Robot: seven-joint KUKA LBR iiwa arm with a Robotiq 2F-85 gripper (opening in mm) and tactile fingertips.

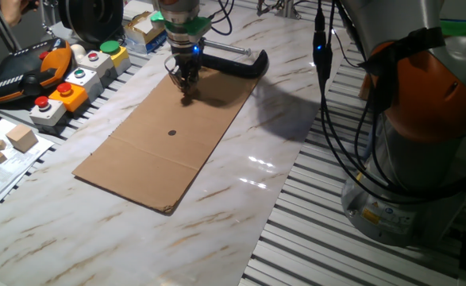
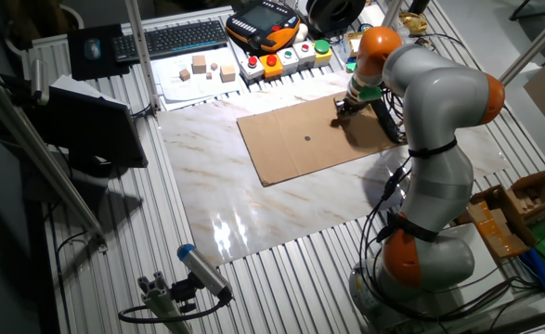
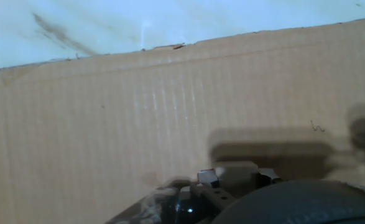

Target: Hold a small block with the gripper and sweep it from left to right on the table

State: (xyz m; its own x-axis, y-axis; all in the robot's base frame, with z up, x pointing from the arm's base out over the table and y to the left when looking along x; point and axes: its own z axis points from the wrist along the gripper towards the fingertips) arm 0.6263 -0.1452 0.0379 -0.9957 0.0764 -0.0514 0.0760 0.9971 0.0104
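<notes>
Brown corrugated cardboard, a flat sheet (image 1: 169,143), lies on our glossy white marble-patterned table (image 1: 240,202) and serves as our landmark. Over the sheet's far end, we see the small black two-fingered gripper (image 1: 186,90), its tips down toward the cardboard. In the hand view, a tiny light-tan wooden block (image 3: 236,170) sits pinched between the fingers, held just above the sheet. A small dark dot (image 1: 171,133) marks the cardboard near its middle.

Small block (image 3: 235,171): light tan, pinched between the hand's (image 1: 186,90) fingertips.
Hand: black, pointing down, toward 12 o'clock on the counter (image 1: 240,202).
Counter: glossy white marble with tan veins.
</notes>
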